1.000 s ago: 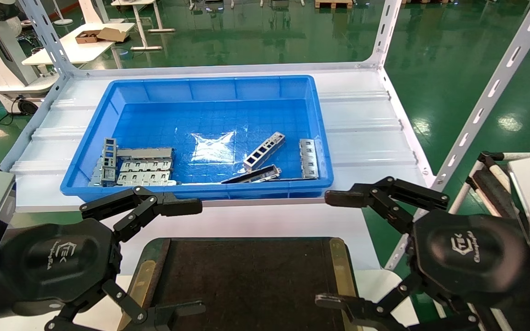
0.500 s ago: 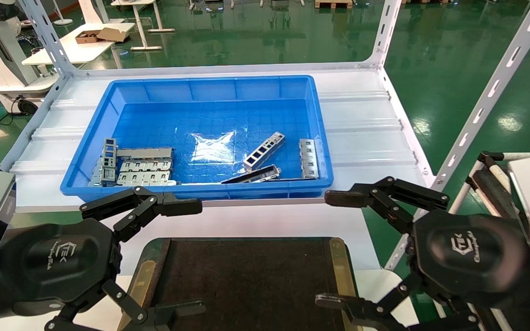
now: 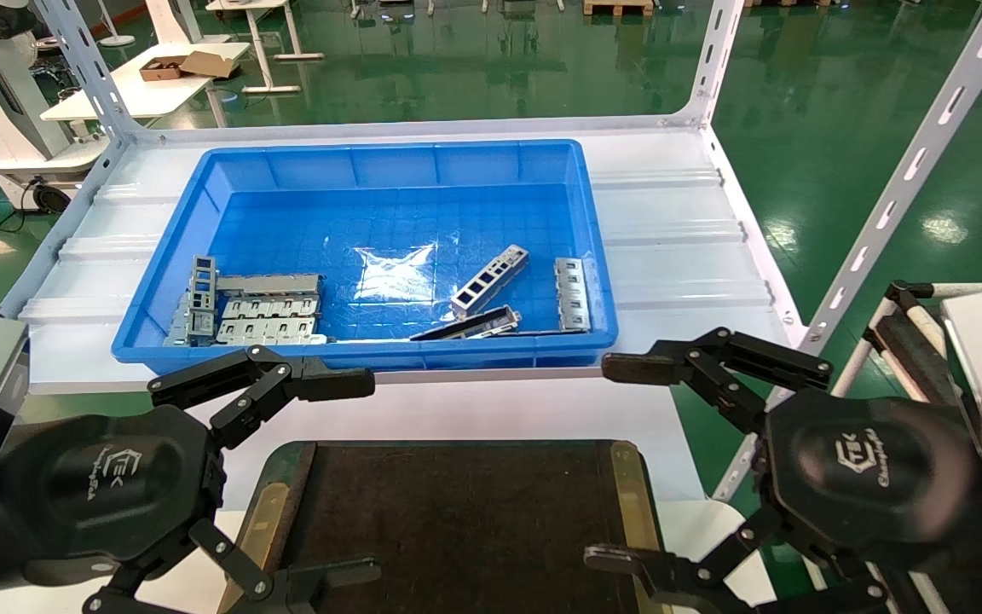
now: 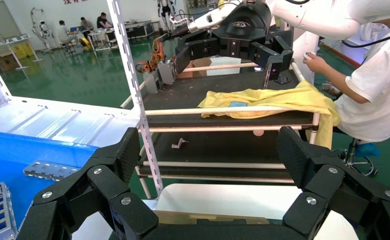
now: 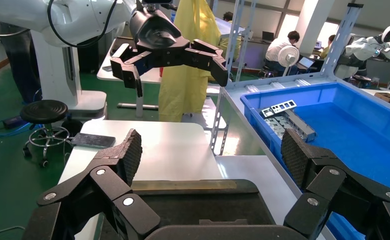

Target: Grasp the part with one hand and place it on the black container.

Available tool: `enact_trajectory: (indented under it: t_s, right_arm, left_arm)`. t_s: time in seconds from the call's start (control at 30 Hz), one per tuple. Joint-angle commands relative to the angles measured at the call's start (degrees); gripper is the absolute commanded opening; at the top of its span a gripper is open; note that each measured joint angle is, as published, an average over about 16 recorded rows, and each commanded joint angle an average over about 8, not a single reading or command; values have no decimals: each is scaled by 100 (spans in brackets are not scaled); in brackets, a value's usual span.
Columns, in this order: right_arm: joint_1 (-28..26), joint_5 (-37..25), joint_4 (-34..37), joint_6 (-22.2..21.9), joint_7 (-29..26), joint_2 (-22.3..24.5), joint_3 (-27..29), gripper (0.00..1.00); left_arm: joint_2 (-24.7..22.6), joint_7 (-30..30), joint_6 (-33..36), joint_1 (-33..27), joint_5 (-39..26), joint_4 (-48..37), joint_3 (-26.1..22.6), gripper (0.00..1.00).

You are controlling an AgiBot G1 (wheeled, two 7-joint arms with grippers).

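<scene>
Left hand spread, right hand spread, part in blue bin

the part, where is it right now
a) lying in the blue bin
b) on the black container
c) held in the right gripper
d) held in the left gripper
a: the part lies on the floor of the blue bin; the black container holds nothing, and the left gripper and right gripper are both open and empty.

You are seeing the part lying mid-frame in the blue bin, while both end effectors, left and right, are hovering open at the bottom corners.
</scene>
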State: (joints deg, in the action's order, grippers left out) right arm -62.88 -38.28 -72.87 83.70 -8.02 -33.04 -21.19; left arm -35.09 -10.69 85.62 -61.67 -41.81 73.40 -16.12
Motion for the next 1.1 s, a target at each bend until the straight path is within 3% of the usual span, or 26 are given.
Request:
enact_trajectory:
  t_s: [0.03,1.1]
  right_arm:
    - [0,0,0,0,0,0,0,100]
    - [0,0,1,0,0,0,0,100]
  left_arm:
    - [0,0,0,0,0,0,0,100]
    - [-37,-12,-59,-38,-34,-15,-12,100]
